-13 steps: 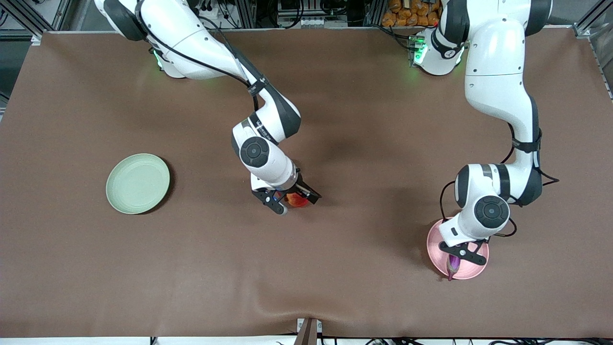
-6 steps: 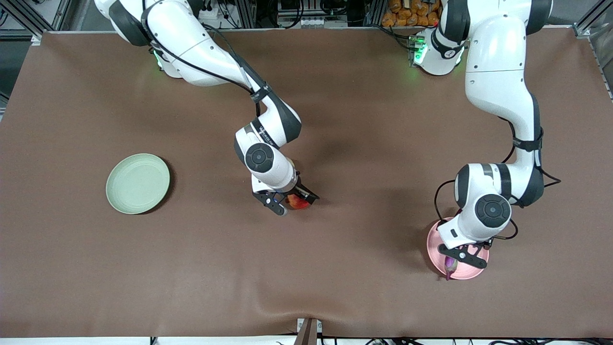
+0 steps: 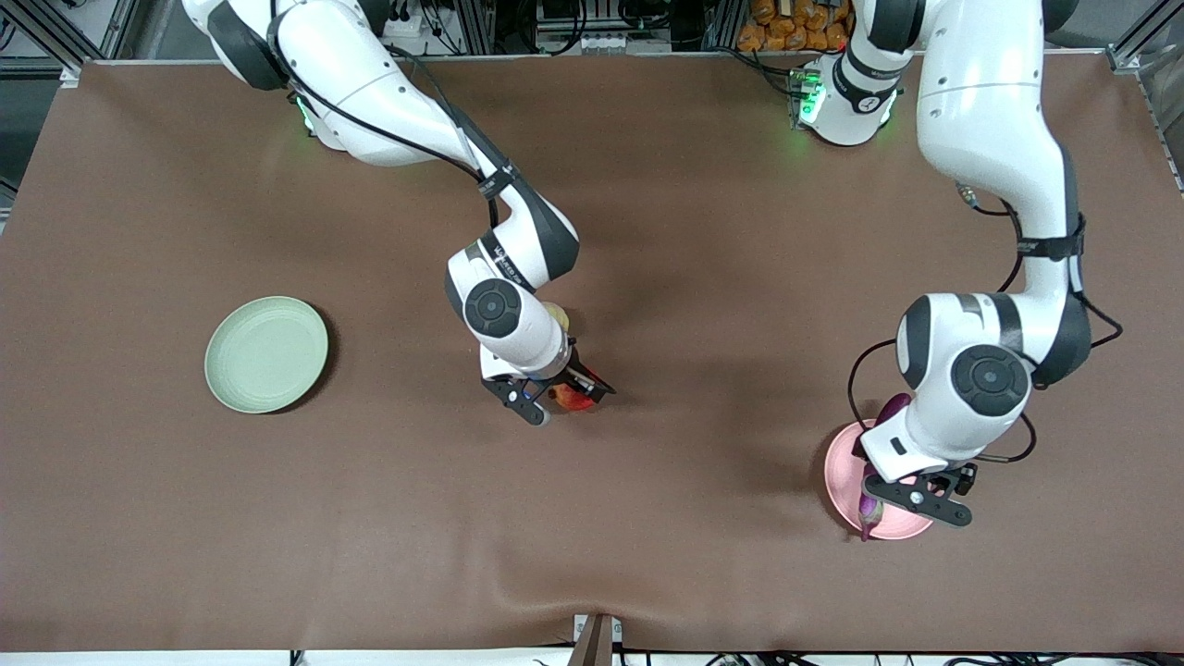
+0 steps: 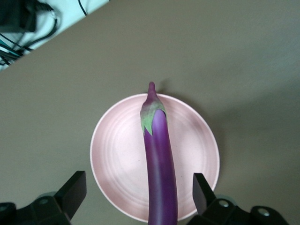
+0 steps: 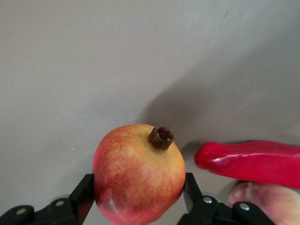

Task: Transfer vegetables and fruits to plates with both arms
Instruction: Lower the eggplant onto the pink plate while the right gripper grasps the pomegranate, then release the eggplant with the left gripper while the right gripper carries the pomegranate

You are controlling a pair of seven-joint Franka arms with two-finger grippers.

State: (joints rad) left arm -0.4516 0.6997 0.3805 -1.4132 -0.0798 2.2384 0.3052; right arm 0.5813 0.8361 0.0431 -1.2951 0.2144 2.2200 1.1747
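No view shows chili pepper, eggplant (image 4: 161, 164) whole

Bench: wide flat bench covered in matte brown cloth (image 3: 703, 573), faintly rippled along the camera-side edge.
Frame: grey aluminium struts (image 3: 1136, 42) at the corners.
Clutter: black cables (image 3: 416, 18) and orange packets (image 3: 791, 23) past the base-side edge.
Light: even, soft shadows.
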